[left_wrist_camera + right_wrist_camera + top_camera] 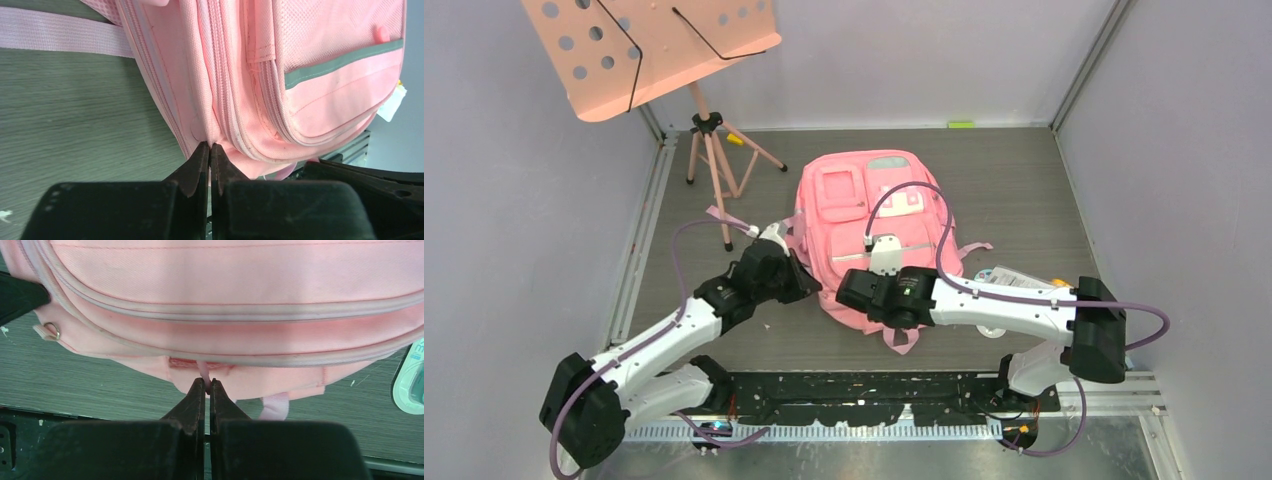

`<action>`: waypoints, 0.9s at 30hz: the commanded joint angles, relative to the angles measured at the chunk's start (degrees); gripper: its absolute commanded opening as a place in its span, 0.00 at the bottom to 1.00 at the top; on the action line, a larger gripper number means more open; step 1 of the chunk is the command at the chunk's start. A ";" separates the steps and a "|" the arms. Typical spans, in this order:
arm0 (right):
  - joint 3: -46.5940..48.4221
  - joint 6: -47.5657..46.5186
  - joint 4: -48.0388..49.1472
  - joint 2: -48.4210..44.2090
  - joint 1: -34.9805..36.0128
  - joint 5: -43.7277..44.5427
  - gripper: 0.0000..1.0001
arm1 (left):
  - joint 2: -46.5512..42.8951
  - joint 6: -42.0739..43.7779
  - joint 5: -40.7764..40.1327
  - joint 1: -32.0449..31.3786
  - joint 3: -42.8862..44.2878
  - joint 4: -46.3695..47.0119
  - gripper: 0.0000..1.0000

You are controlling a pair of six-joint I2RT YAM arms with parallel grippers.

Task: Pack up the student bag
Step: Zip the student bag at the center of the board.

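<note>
Pink student bag (pixel 864 215) lies flat at centre frame on the grey desk (pixel 1014 180). Left fingers (pixel 199 167) are clenched at its side zip seam, likely steadying it. Right fingers (pixel 221 405) pinch a small pink tab (pixel 201 369) at its lower edge, probably to open it.

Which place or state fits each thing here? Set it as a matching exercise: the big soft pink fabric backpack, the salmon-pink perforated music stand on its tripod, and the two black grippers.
Things
1. large soft pink fabric backpack
2. salmon-pink perforated music stand on a tripod
3. left gripper
4. right gripper

Places and states
A. shut on a thin pink tab at the backpack's near end
B. stands at the far left of the table
C. lies flat mid-table
D. shut, tips against the backpack's side

Pairs: 1-C, 2-B, 3-D, 4-A
</note>
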 commanded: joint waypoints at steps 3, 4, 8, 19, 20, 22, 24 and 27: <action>-0.98 0.11 -11.38 -4.46 -2.55 11.19 0.00 | 0.22 11.59 -5.81 6.99 3.93 -12.36 0.00; -0.94 0.07 -11.50 -4.65 -2.59 11.16 0.00 | 0.81 12.53 -5.17 8.03 4.51 -12.40 0.00; -0.92 -0.56 -11.03 -5.78 -2.62 10.88 0.00 | 3.91 17.13 -3.95 11.40 6.91 -11.98 0.00; -3.44 -2.88 -3.88 -6.77 -3.76 6.92 0.00 | 11.76 26.45 -2.22 17.74 14.47 -8.97 0.00; -3.99 -3.65 -1.53 -6.82 -3.99 6.39 0.00 | 12.21 26.59 -1.25 17.74 15.02 -9.05 0.00; -4.36 -4.35 1.56 -6.79 -4.23 5.17 0.00 | 12.43 26.40 0.39 17.73 15.49 -9.59 0.01; -4.26 -4.82 3.83 -6.67 -4.29 4.33 0.00 | 11.21 25.55 0.70 17.67 14.96 -10.28 0.14; -3.92 -5.85 6.62 -6.12 -4.42 3.06 0.00 | 6.87 23.34 0.66 17.70 12.83 -11.31 0.41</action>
